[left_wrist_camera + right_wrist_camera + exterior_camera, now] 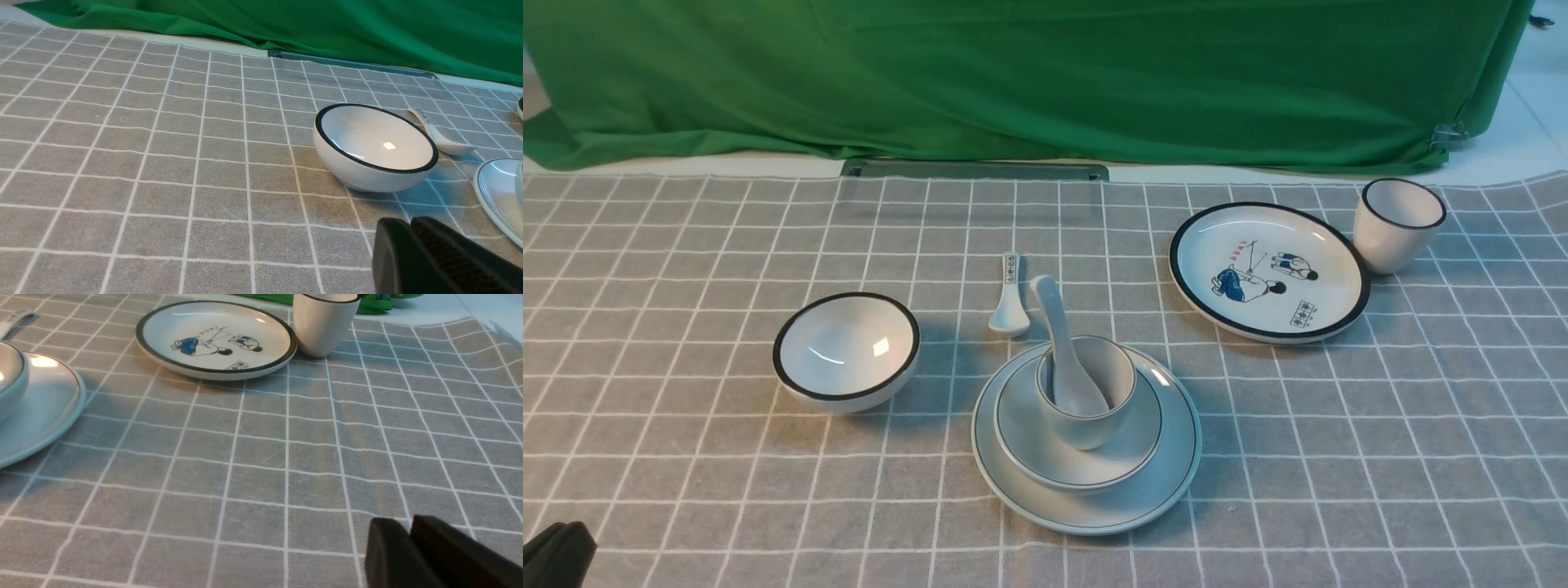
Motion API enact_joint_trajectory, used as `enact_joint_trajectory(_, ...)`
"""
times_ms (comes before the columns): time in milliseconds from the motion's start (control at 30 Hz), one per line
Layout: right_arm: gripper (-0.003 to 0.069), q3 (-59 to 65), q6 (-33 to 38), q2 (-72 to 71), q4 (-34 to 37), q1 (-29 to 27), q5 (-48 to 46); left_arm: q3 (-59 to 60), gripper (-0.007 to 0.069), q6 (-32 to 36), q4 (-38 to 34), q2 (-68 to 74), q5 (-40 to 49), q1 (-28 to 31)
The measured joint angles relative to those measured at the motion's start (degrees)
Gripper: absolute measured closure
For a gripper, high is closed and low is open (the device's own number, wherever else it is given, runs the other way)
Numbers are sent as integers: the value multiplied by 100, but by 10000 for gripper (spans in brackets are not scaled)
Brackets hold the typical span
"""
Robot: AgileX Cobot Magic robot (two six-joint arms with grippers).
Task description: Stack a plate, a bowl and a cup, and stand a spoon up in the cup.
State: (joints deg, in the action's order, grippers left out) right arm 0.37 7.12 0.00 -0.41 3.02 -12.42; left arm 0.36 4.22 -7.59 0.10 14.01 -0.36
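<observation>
The plain white plate (1094, 508) lies on the cloth at front centre. The pale bowl (1045, 457) sits on it, and the short white cup (1098, 429) sits in the bowl. The long white spoon (1058, 327) stands in the cup, its handle leaning back and left. My left gripper (410, 222) is shut and empty, low over the cloth left of the stack; only a dark part of it shows at the front view's bottom left corner (556, 555). My right gripper (410, 527) is partly open and empty, to the right of the stack. The plate's edge shows in both wrist views (494, 196) (45, 416).
A black-rimmed bowl (846, 351) (374, 147) stands left of the stack. A small printed-handle spoon (1009, 298) (437, 134) lies behind it. A cartoon plate (1268, 271) (216, 343) and a taller black-rimmed cup (1398, 224) (325, 326) are at the back right. Green cloth hangs behind.
</observation>
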Motion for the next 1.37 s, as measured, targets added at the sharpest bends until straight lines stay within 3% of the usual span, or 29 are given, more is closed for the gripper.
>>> enact_joint_trajectory(1367, 468, 0, 0, 0, 0, 0, 0, 0, 607, 5, 0, 0, 0, 15)
